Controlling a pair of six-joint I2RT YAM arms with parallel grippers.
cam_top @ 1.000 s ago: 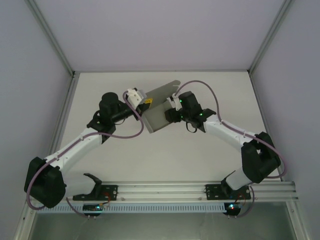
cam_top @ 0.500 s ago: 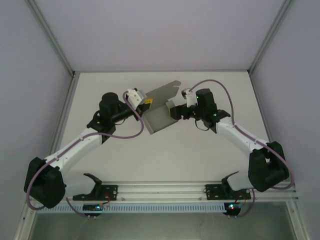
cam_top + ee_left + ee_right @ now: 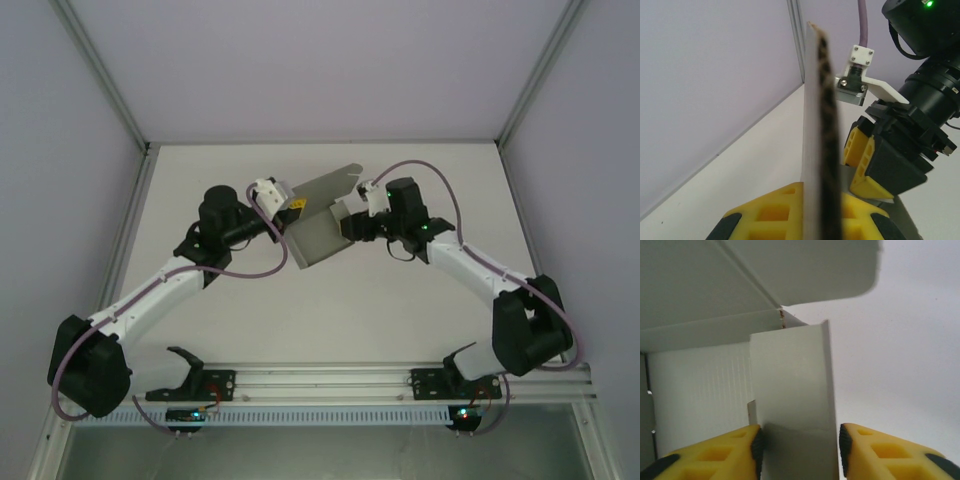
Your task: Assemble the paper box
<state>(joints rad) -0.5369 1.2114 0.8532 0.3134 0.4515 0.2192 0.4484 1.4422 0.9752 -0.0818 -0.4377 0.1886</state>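
Two grippers meet the paper box (image 3: 316,238) mid-table, toward twelve o'clock; your left gripper (image 3: 293,208) clamps its ten-o'clock edge. Your right gripper (image 3: 800,442) has edged back in from three o'clock, its fingers spread astride a flap (image 3: 790,380), so a fold looks next.

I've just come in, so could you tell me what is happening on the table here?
Two robot arms are assembling a grey paper box above the table. The left gripper pinches the box's left edge. The right gripper is open, with a flap of the box between its fingers.
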